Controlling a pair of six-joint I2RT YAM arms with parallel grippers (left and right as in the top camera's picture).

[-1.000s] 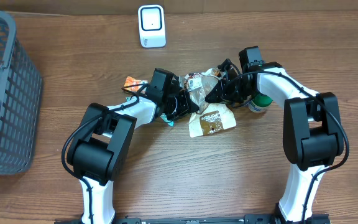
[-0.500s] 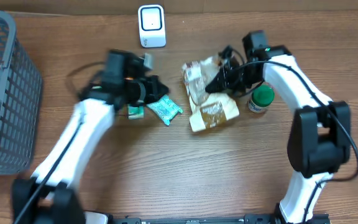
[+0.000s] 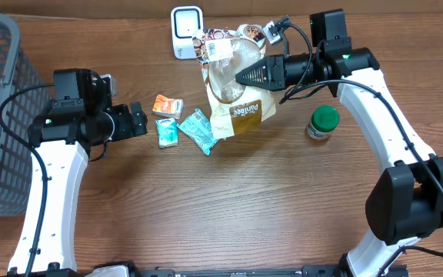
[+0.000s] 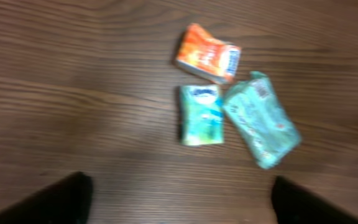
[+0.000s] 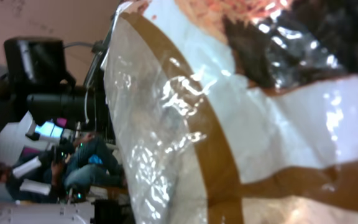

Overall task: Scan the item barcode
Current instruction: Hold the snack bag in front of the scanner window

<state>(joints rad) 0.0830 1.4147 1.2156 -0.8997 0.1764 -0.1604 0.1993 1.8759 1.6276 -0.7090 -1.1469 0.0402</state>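
The bag has risen toward the scanner; packets dot the wooden table.

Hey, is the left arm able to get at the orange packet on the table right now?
Probably yes. The left gripper is open and empty, with the orange packet lying just ahead and nothing between them. The teal packets sit close beside it, so a clean pick may be tight.
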